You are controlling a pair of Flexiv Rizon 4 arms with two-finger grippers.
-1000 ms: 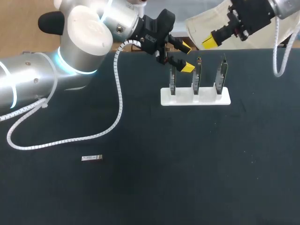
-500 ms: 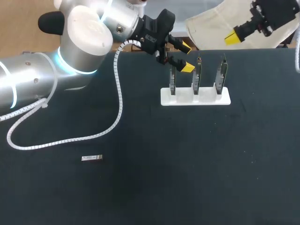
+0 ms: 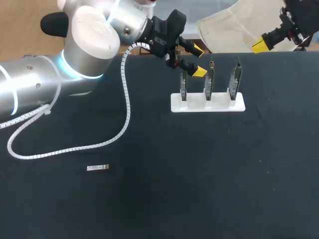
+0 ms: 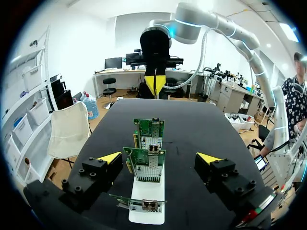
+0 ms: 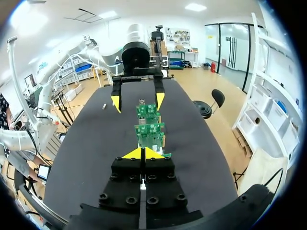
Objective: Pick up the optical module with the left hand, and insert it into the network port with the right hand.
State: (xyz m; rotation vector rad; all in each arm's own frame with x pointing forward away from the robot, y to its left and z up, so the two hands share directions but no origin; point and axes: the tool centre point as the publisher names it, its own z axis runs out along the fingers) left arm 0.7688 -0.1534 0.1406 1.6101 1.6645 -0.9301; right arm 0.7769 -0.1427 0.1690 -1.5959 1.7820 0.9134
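Observation:
The optical module (image 3: 97,168), a small silver bar, lies on the black table at the front left, far from both grippers; it is a small speck (image 5: 103,106) in the right wrist view. A white stand (image 3: 219,105) holds three upright network cards (image 3: 208,79). My left gripper (image 3: 199,61) hangs open just above the leftmost card, holding nothing. In its wrist view the cards (image 4: 145,163) stand in a row between and ahead of its fingers (image 4: 109,158). My right gripper (image 3: 262,45) is shut and empty, high over the table's far right edge. Its yellow tips (image 5: 142,153) meet, pointing along the cards (image 5: 151,134).
The white coiled cable (image 3: 124,104) of my left arm trails over the table's left half. My left gripper (image 5: 138,99) faces the right wrist camera from beyond the cards. My right gripper (image 4: 156,86) hangs at the far end of the table in the left wrist view.
My right gripper has drawn away to the right, toward the table's far right corner, staying shut. The left arm, the module and the stand have not moved.

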